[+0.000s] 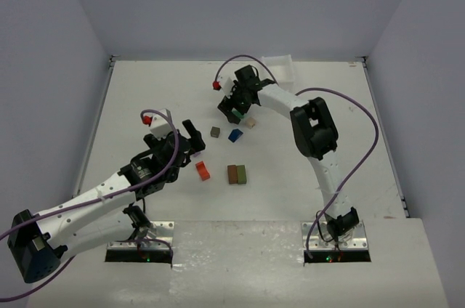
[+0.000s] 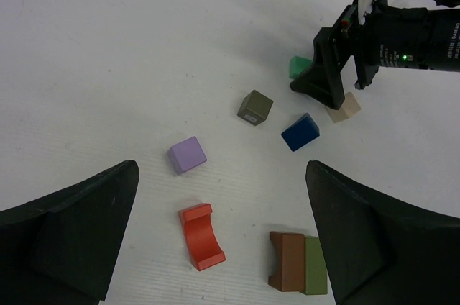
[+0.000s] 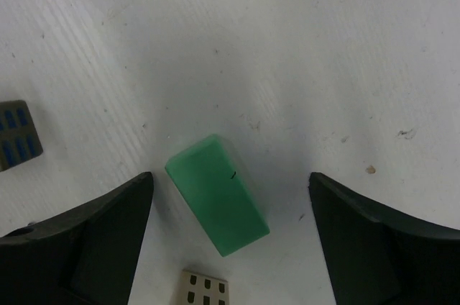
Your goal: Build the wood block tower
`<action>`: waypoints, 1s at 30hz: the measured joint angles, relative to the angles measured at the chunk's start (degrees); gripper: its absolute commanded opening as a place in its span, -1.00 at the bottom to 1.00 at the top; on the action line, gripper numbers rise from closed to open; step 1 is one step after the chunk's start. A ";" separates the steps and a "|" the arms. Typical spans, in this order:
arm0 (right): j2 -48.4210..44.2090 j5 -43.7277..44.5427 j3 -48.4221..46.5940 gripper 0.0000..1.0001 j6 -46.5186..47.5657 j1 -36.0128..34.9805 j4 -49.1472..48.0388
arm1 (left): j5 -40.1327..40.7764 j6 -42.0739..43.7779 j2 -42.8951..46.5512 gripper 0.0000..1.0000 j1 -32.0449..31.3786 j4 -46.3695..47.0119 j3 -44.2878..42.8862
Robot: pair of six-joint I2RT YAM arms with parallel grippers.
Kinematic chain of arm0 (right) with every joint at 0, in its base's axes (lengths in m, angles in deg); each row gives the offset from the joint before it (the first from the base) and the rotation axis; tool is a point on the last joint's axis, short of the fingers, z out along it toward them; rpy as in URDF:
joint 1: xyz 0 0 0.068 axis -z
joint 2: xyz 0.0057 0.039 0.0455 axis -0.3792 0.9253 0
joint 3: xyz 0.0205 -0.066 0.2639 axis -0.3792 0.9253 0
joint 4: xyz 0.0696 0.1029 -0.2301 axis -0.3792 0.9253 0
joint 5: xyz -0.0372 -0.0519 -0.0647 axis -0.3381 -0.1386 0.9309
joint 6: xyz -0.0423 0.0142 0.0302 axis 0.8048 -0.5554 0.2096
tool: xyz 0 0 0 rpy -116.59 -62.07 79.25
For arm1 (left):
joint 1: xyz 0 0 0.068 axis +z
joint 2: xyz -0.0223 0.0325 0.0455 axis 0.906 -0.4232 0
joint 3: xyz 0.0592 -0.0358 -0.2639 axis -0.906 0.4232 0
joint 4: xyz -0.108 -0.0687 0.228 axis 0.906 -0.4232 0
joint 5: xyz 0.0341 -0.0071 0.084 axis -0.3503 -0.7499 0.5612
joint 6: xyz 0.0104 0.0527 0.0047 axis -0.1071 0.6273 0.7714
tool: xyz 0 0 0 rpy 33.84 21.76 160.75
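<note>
Top external view: the wood blocks lie scattered on the white table (image 1: 145, 83), all in one layer. The right gripper (image 3: 230, 178) is lowered over the green block (image 3: 219, 197) at the far centre. The right wrist view shows its jaws open, one on each side of the block, with bare table between each finger and the block. The beige block (image 2: 348, 106) lies just beside that gripper, with the blue block (image 2: 300, 132) and the dark olive cube (image 2: 255, 107) near it. The left gripper (image 2: 221, 168) hangs above the table with its jaws wide apart, holding nothing. The purple cube (image 2: 187, 155) and the red-orange arched block (image 2: 200, 236) lie below it. The brown block (image 2: 288, 262) and the olive bar (image 2: 315, 265) touch side by side. A white tray (image 1: 280, 67) sits at the far edge.
</note>
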 measured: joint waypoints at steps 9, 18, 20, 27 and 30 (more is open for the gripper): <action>-1.48 -3.67 2.78 -0.48 3.62 0.66 1.72 | 0.65 0.45 -0.17 1.00 0.00 0.39 0.02; -4.06 -4.62 6.04 -0.78 7.54 0.64 2.46 | 0.86 0.68 -1.27 1.00 0.00 0.87 0.02; -6.92 -4.64 8.85 -0.77 7.98 0.64 2.51 | 1.01 0.66 -1.33 1.00 0.00 0.87 0.02; -24.05 -5.49 17.64 -0.75 8.19 0.61 -0.32 | 1.03 0.38 -1.75 1.00 0.00 0.14 -0.06; -34.34 -5.73 25.06 -0.74 6.38 0.33 -2.69 | 0.71 -0.09 -1.70 1.00 0.00 -0.43 -0.07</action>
